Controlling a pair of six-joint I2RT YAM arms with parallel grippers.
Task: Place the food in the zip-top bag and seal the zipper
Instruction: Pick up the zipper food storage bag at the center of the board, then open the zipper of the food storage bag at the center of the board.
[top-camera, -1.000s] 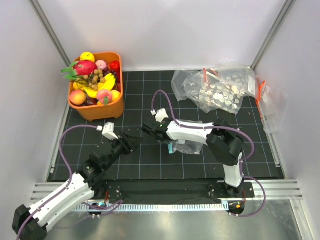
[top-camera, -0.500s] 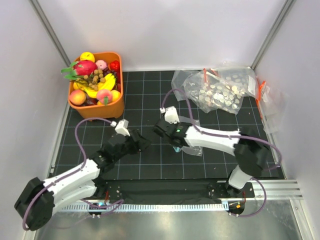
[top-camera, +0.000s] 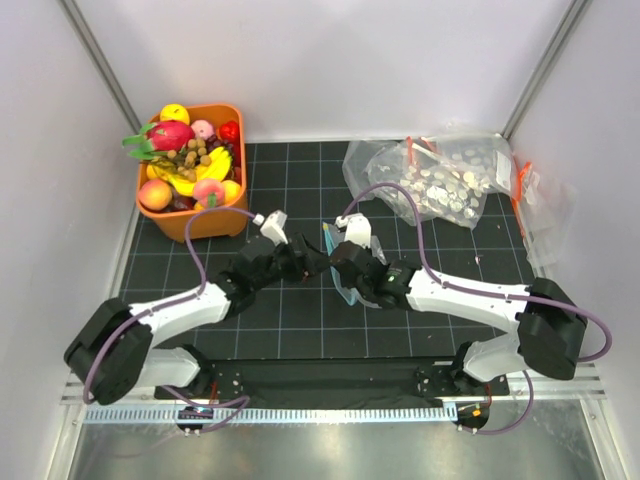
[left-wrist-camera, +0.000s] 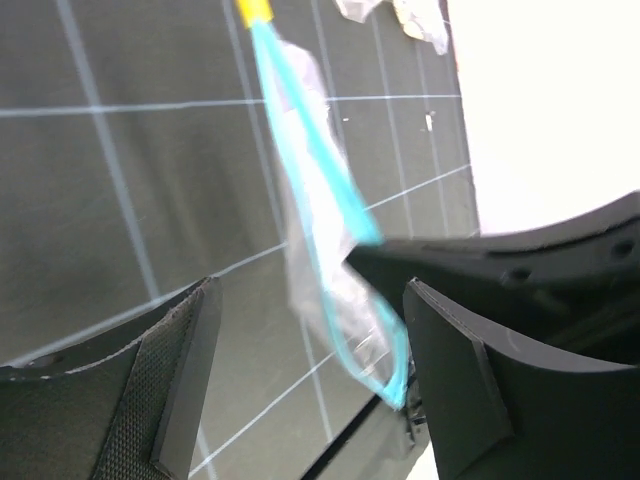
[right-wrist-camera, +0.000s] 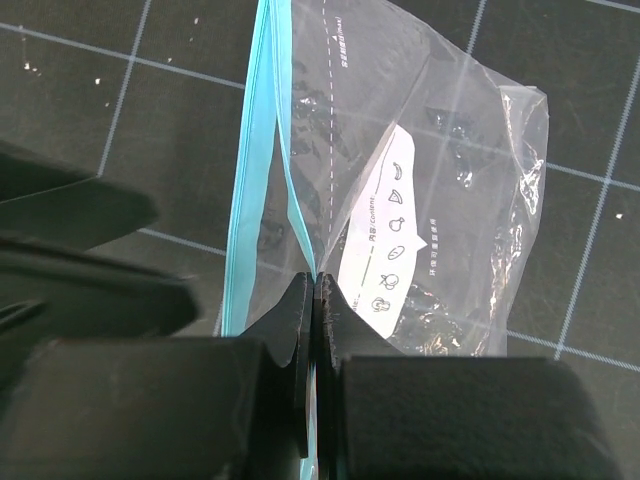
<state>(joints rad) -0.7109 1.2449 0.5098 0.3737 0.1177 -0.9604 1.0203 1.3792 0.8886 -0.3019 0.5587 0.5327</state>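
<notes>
Black rubbery mat (top-camera: 300, 330) with a pale grid covers the table, and the orange tub (top-camera: 190, 226) stands at its far left corner, heaped with toy produce. Well to the right of the tub, along the same far edge, lie the bigger clear speckled bags (top-camera: 440, 185). The small zip-top bag (top-camera: 352, 291) sits right of the tub and nearer the arm bases, about mid-mat, where the two arms meet. The right gripper (top-camera: 340, 266), on the bag's side away from the tub, has its fingers (right-wrist-camera: 300, 330) pressed fully together on the bag's mouth edge (right-wrist-camera: 440, 200), just beside a printed white label. The left gripper (top-camera: 312, 263) comes in from the tub's side; its fingers (left-wrist-camera: 185, 350) are spread wide and hold nothing, with the bag's edge showing between them. The teal zipper (right-wrist-camera: 262, 150) splits into two lines near the pinch, so the mouth is partly parted. A peach-coloured round fruit (top-camera: 209, 191) and a plain orange one (top-camera: 232, 190) lie in the tub, at its near side.
</notes>
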